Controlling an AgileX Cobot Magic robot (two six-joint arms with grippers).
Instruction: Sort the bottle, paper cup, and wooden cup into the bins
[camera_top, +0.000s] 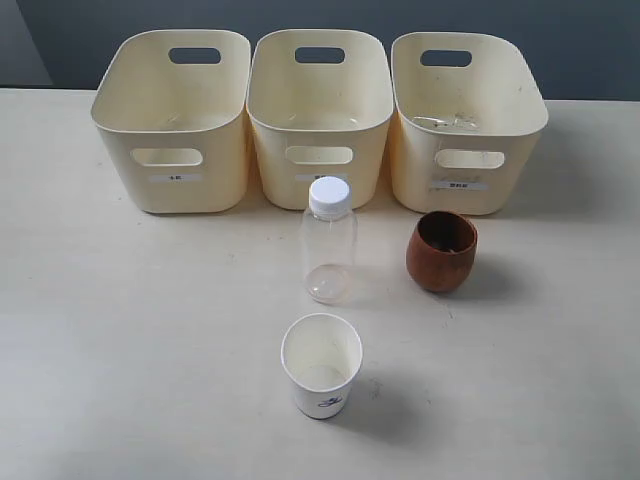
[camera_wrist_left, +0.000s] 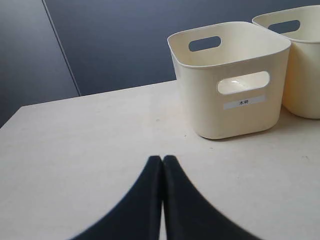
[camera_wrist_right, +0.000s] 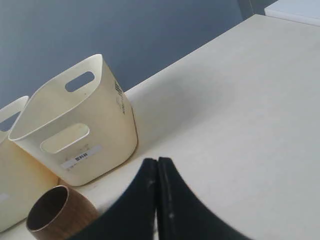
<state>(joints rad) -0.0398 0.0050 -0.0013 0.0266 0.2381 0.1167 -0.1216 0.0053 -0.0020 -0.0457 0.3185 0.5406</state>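
Three bins (camera_top: 320, 110) stand in a row on the table (camera_top: 120, 340), with the bottle (camera_top: 328, 245) upright just before the middle bin. The wooden cup (camera_top: 442, 252) stands beside the bottle, before the adjacent end bin; the paper cup (camera_top: 321, 365) stands near the bottle, on its side away from the bins. The left gripper (camera_wrist_left: 162, 162) and right gripper (camera_wrist_right: 157, 165) each have fingertips pressed together, holding nothing.

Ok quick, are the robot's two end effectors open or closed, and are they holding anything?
Left end effector: closed, holding nothing, above bare table.
Right end effector: closed, holding nothing; the wooden cup stands beside it, not gripped.
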